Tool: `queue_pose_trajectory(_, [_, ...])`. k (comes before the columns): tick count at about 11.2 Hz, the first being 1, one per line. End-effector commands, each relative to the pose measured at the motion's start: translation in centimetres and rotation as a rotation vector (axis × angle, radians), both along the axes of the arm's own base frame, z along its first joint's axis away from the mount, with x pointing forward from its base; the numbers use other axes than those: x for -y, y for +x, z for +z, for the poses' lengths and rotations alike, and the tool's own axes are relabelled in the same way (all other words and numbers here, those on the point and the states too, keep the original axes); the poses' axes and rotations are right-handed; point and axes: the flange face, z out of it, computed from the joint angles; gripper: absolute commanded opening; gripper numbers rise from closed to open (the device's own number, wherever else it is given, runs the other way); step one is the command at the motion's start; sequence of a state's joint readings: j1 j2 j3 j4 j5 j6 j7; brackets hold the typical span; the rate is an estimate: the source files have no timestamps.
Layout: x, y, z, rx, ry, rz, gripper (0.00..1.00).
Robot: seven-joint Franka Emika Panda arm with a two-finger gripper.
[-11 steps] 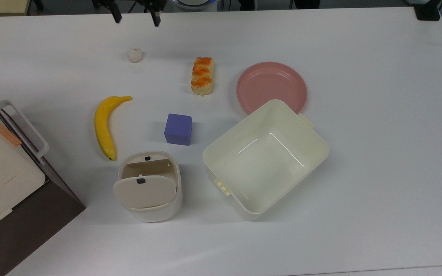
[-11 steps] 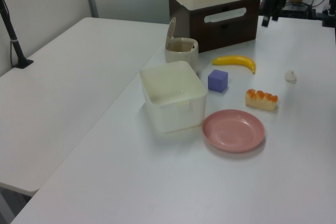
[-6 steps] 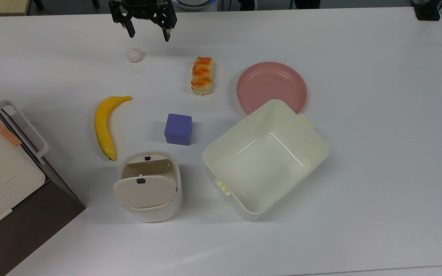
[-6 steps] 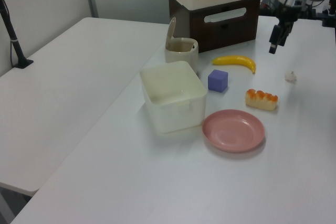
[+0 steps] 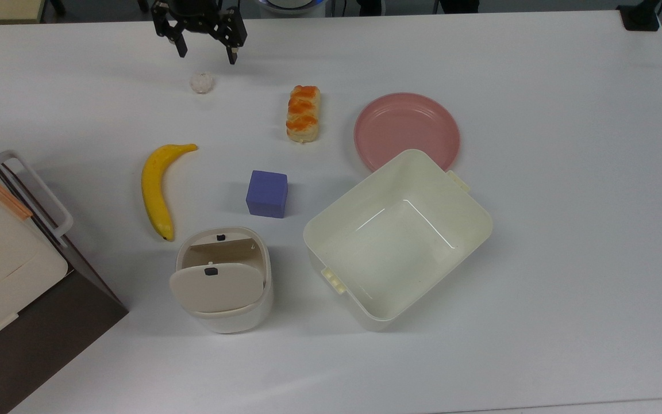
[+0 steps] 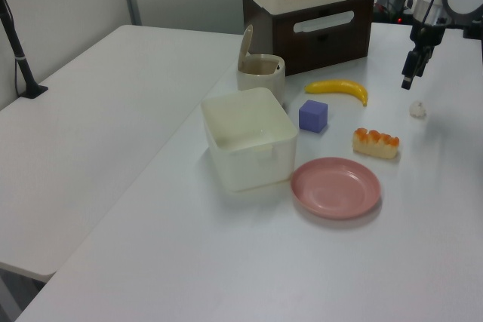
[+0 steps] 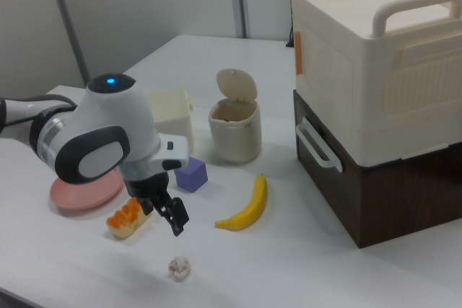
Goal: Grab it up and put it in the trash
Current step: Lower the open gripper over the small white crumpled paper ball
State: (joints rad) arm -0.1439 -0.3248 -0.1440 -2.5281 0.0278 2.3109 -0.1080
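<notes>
Worktop: a wide white worktop (image 5: pixel 566 230) carried everything in the scene
Gripper: the black two-finger gripper (image 5: pixel 206 53) of the white robot arm hung above the worktop near the top view's upper edge, its fingers spread wide apart and holding nothing; in the left view the gripper (image 6: pixel 410 78) sat up and to the left of the paper ball, and in the right view the gripper (image 7: pixel 168 216) hung above the ball
Paper ball: a small crumpled white paper ball (image 5: pixel 201 83) lay on the bare worktop just below the gripper in the top view, not touched by either finger; it also showed in the left view (image 6: pixel 417 110) and the right view (image 7: pixel 180 267)
Trash bin: a small cream-white rounded bin with a swing flap lid and small dark tabs (image 5: pixel 223 280) stood well apart from the ball, toward the top view's lower left, flap tilted open
Banana: a yellow banana (image 5: pixel 157 188) lay between the ball and the bin in the top view
Bread roll: an orange-topped bread roll (image 5: pixel 303 113) lay to the top view's right of the ball
Cube: a purple cube (image 5: pixel 267 194) sat beside the banana
Plate: a round pink plate (image 5: pixel 406 130) lay next to the large tub
Tub: a large cream square tub (image 5: pixel 398 238) stood open
Cabinet: a cream box with handles on a dark brown base (image 7: pixel 379 99) stood at the right view's right
</notes>
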Motion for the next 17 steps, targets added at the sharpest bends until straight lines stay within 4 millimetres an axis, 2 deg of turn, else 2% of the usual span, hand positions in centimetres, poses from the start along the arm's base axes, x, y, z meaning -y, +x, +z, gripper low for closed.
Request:
queue_pose_trajectory(1, [0.4,-1.5,-1.7,0.004,-0.029,0.043,1.0])
queue_pose_trajectory(6, [0.6,0.1,-6.1,-0.026,-0.045,0.054,1.0])
queue_pose_trajectory(9, [0.3,0.4,-7.9,-0.048,-0.055,0.072,1.0])
queue_pose_trajectory(12, [0.4,0.4,-8.2,-0.059,-0.068,0.088,0.86])
queue_pose_trajectory(13, [0.4,0.4,-8.2,-0.059,-0.068,0.088,0.79])
queue_pose_trajectory(14, [0.4,0.5,-8.1,-0.057,-0.069,0.087,0.61])
queue_pose_trajectory(15, [0.4,0.5,-8.1,-0.057,-0.069,0.086,0.36])
queue_pose_trajectory(17, [0.5,0.5,-8.0,-0.056,-0.069,0.086,0.06])
